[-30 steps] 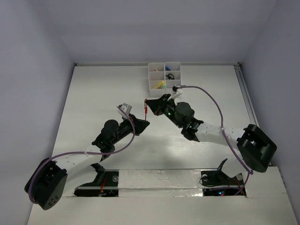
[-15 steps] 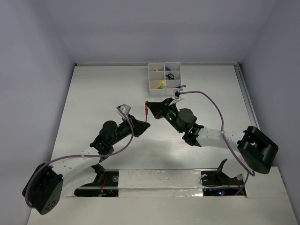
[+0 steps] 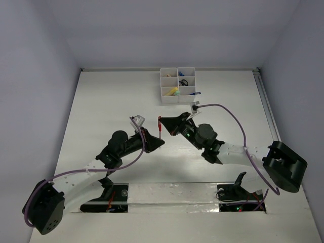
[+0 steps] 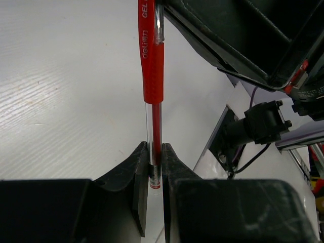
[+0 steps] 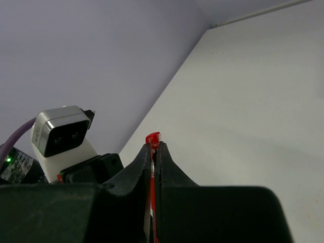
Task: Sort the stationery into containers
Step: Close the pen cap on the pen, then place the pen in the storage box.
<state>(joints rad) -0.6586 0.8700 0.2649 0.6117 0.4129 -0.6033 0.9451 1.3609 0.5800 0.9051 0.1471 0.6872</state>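
A red pen hangs above the table's middle, held by both grippers. My right gripper is shut on its upper end; in the right wrist view the red cap sticks out past the fingertips. My left gripper is shut on the pen's lower clear barrel. The pen's red grip rises toward the right gripper's black body. The white six-compartment tray stands at the far middle. It holds a yellow marker, black scissors and cream pieces. A blue pen pokes out of its right side.
Purple cables loop from both arms over the table. The left wrist camera block shows close beside the right gripper. A taped strip and the arm bases lie along the near edge. White walls ring the table.
The right gripper has carried the red pen away from the tray toward the near edge. The left gripper has moved along with it, slightly nearer.
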